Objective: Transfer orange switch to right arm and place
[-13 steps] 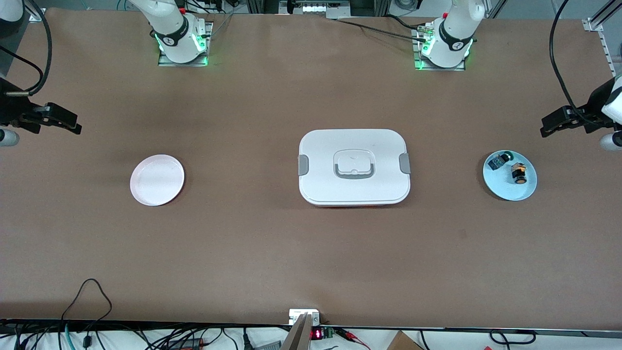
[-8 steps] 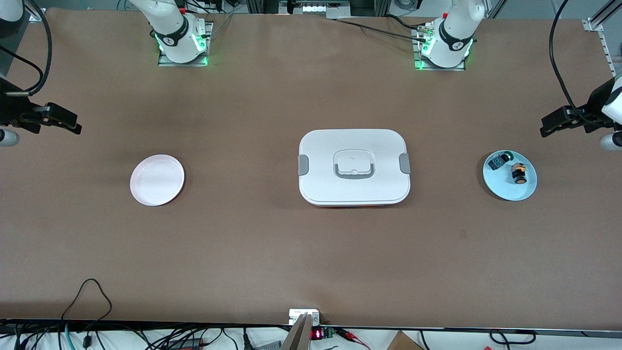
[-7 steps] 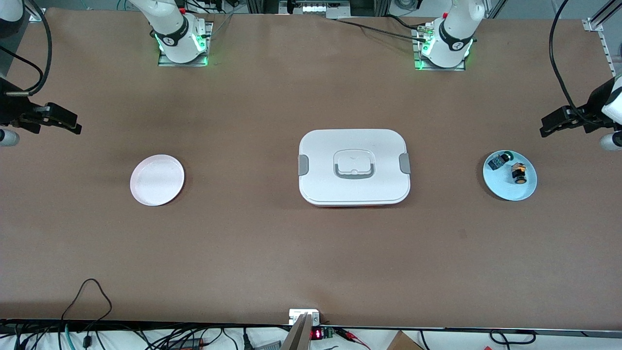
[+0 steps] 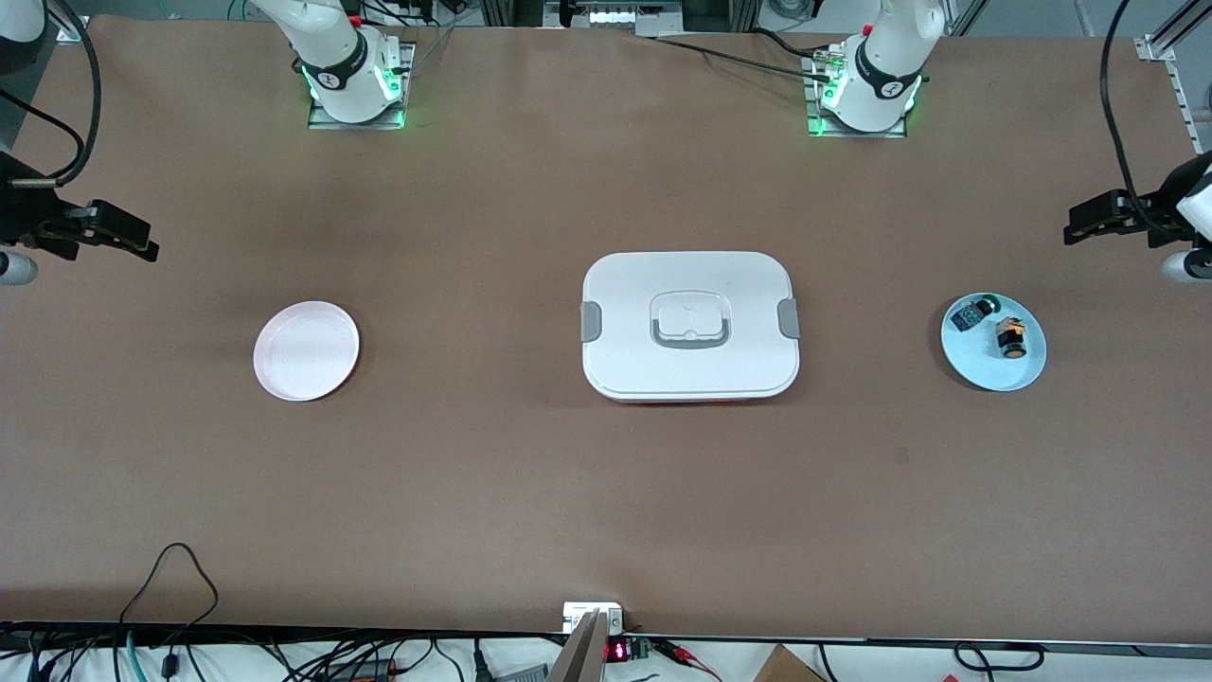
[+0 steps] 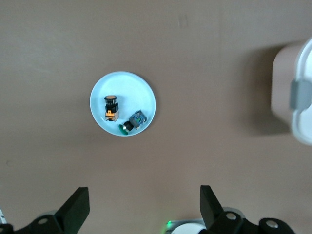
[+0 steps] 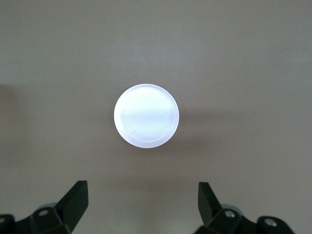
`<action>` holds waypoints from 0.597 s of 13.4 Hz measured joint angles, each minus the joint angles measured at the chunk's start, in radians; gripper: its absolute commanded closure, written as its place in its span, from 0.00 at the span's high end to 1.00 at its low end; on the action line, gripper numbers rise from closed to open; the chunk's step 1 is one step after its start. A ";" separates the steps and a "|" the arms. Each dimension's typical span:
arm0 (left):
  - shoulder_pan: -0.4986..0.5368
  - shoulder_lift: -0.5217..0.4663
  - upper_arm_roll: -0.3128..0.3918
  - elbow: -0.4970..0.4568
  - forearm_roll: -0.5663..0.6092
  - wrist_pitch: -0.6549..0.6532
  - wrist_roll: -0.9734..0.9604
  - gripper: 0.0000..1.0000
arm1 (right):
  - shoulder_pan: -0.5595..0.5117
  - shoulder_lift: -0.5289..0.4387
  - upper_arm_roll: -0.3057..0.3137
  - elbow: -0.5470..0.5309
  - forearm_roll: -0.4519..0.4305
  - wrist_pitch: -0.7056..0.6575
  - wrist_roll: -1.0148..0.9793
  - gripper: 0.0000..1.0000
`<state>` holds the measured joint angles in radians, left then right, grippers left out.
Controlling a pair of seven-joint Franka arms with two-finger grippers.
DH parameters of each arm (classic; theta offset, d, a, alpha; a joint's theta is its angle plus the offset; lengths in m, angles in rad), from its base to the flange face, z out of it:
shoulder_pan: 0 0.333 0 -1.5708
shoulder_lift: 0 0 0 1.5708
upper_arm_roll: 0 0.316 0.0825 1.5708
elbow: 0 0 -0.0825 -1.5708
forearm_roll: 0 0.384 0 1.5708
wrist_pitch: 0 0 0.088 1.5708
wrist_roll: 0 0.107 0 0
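We see a broad brown paper-covered table (image 4: 530, 493) that fills the front view; its edge nearest the front camera is lined with cables we cannot sort out. At its middle sits a white rounded-rectangle plastic box with grey side latches and a recessed lid handle (image 4: 689, 325); a thin orange strip shows under its nearer edge, too narrow for us to tell what it is. In the left wrist view only one latched corner of that box shows, the rest cut off.

Toward the right arm's end lies a round pale pink plate (image 4: 306, 350), bare. Toward the left arm's end lies a round light blue plate (image 4: 985, 374), carrying two small parts.

The left gripper (image 4: 1103, 224) hangs at the table's edge, over bare paper just beside the blue plate; most of its arm is cut off by the frame. In its wrist view the jaws stand wide apart, holding nothing. The right gripper (image 4: 106, 233) waits over the table's edge at the right arm's end, jaws likewise spread and empty.

The orange switch (image 4: 1011, 338), a tiny black cylinder with orange on it, lies on the blue plate. Just beside it, farther from the front camera, rests a small blue-black square part with a green button (image 4: 971, 314); its details are too small to make out.
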<state>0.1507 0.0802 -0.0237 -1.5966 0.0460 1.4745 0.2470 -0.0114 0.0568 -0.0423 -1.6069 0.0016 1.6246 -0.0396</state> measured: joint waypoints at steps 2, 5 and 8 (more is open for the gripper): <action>0.045 0.023 0.002 -0.046 -0.001 0.028 0.147 1.00 | 0.000 0.003 -0.001 0.000 0.000 0.000 0.000 1.00; 0.097 0.048 0.002 -0.174 -0.003 0.187 0.383 1.00 | -0.001 0.008 -0.002 0.000 0.000 -0.001 0.000 1.00; 0.115 0.054 0.003 -0.329 -0.004 0.378 0.625 1.00 | -0.001 0.015 -0.002 0.000 0.000 -0.001 0.000 1.00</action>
<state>0.2660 0.1341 -0.0211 -1.9257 0.0420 1.8521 0.8718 -0.0122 0.0715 -0.0441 -1.6069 0.0017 1.6238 -0.0396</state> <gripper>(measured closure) 0.000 0.000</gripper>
